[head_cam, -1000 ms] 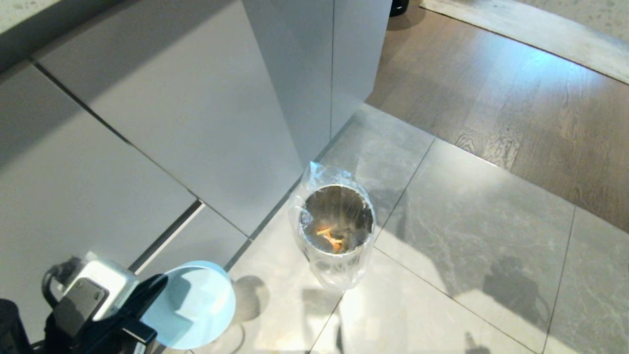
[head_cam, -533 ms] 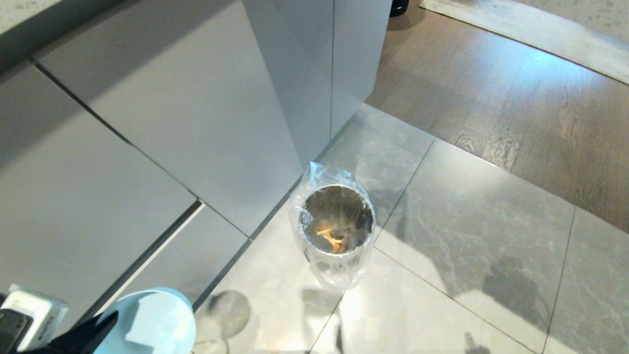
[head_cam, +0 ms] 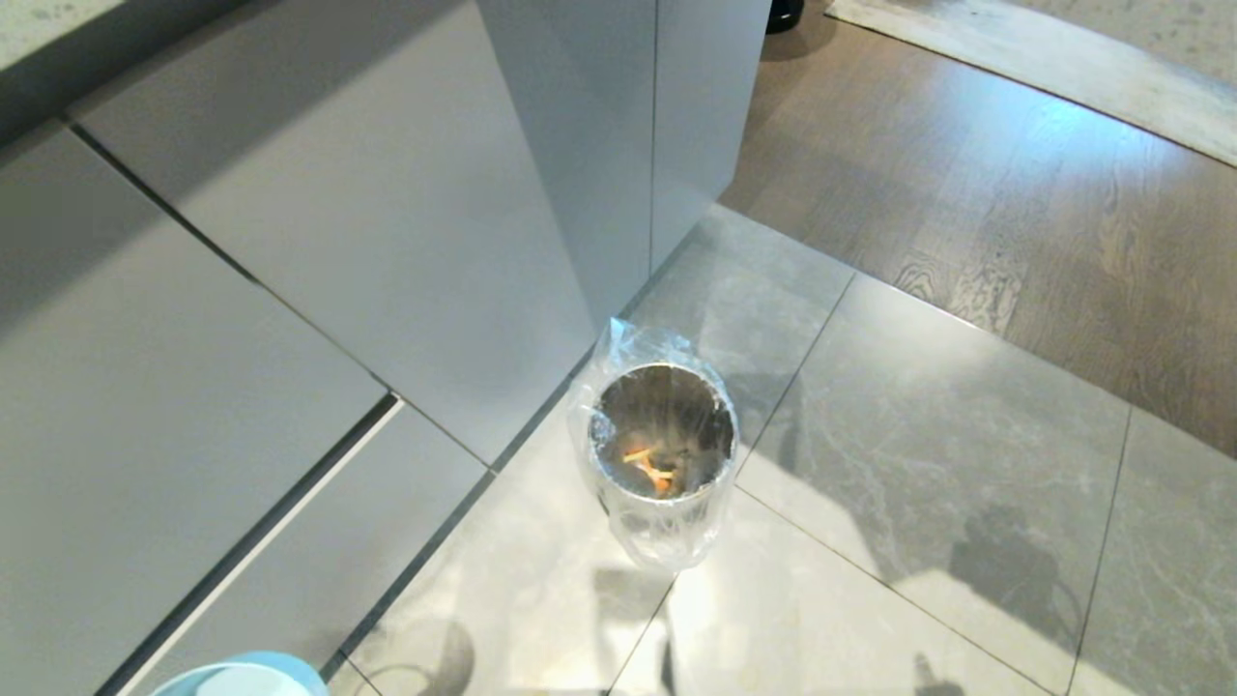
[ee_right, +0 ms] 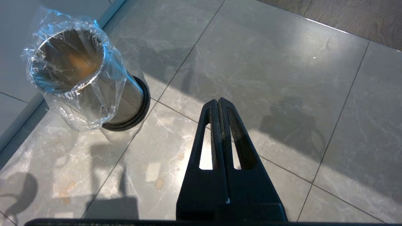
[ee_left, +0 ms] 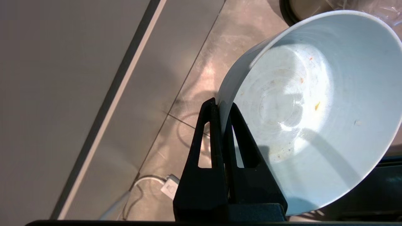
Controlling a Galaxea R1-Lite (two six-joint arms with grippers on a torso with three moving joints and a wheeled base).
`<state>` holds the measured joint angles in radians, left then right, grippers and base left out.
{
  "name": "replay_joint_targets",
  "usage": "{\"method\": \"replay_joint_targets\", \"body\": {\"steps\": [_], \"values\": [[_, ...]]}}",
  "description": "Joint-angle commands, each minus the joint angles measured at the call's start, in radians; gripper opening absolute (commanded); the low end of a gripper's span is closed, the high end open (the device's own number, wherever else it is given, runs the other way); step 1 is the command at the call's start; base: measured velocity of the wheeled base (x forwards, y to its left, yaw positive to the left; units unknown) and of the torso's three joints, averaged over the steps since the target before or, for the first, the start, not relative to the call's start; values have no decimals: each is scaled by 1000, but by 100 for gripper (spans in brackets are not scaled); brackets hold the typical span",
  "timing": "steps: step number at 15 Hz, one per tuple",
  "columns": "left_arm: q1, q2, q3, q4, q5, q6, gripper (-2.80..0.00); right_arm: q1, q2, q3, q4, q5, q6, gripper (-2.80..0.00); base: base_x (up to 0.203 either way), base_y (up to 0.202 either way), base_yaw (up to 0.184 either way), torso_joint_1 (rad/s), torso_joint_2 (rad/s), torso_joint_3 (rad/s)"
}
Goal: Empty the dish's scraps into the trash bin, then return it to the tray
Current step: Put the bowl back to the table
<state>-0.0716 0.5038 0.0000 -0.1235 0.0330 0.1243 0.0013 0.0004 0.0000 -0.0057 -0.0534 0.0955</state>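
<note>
My left gripper [ee_left: 220, 105] is shut on the rim of the pale blue-white dish [ee_left: 314, 106], which holds only tiny orange specks. In the head view just a sliver of the dish [head_cam: 242, 677] shows at the bottom edge. The shiny metal trash bin [head_cam: 663, 454] with its crinkled clear liner stands on the floor tiles, with the orange and yellow scraps [head_cam: 649, 468] lying inside it. The trash bin [ee_right: 84, 78] also shows in the right wrist view. My right gripper [ee_right: 219, 102] hangs shut and empty above the tiles beside the bin. The tray is out of view.
Grey cabinet fronts [head_cam: 290, 242] rise close behind and left of the bin. A white cable and plug [ee_left: 169, 188] lie on the floor below the dish. Wooden flooring [head_cam: 1015, 193] begins beyond the grey tiles.
My left arm has pulled the dish down and left, away from the bin, until only its rim shows at the head view's bottom edge. The bin and the right arm have stayed still.
</note>
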Motion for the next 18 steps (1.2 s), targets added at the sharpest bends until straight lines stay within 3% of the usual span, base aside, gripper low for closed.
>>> {"method": "replay_joint_targets", "body": {"steps": [1, 5, 11, 15, 18], "values": [[18, -150, 0, 53, -16, -35, -280, 0, 0, 0, 0, 0, 0, -280, 0, 0, 0, 0, 0, 0], [93, -293, 0, 120, -44, -73, -280, 0, 0, 0, 0, 0, 1, -280, 0, 0, 0, 0, 0, 0], [75, -503, 0, 117, -35, -158, -280, 0, 0, 0, 0, 0, 0, -280, 0, 0, 0, 0, 0, 0], [75, -502, 0, 114, -36, -157, -280, 0, 0, 0, 0, 0, 1, -280, 0, 0, 0, 0, 0, 0], [75, -502, 0, 117, -43, -119, -280, 0, 0, -1, 0, 0, 0, -280, 0, 0, 0, 0, 0, 0]]}}
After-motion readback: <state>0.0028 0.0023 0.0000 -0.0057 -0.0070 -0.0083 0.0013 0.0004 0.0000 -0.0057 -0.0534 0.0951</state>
